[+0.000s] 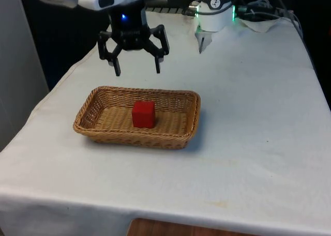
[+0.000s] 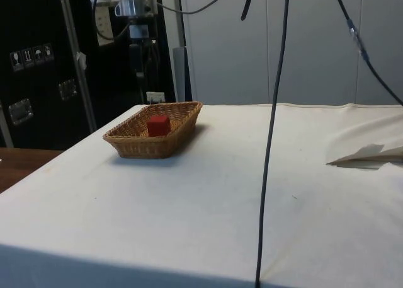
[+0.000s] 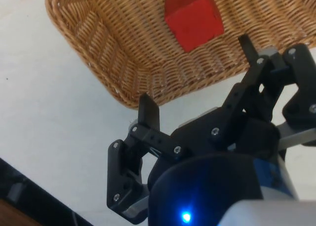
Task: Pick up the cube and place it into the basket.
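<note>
The gripper (image 1: 137, 69) is hanging in the air above the table (image 1: 248, 117), behind the far rim of the basket (image 1: 98, 128) in the front view, with its two fingers (image 1: 116, 65) spread wide apart and holding nothing. In the wrist view the gripper (image 3: 197, 77) is pointing down at the white cloth just outside the basket's (image 3: 98, 43) woven wall, one fingertip (image 3: 148, 112) sitting over the cloth and the other near the rim.

The cube (image 1: 143, 114) is lying inside the basket, resting on its floor near the middle, well apart from the fingers. It is red, and in the wrist view the cube (image 3: 193, 18) is sitting flat on the wicker. From the side, the cube (image 2: 158, 125) is showing above the basket's (image 2: 135, 146) near wall, with the basket standing toward the table's (image 2: 208, 200) far corner.

The basket is shallow, rectangular and tan, sitting flat on the cloth. A black cable (image 2: 272, 137) is hanging down across the side view.
</note>
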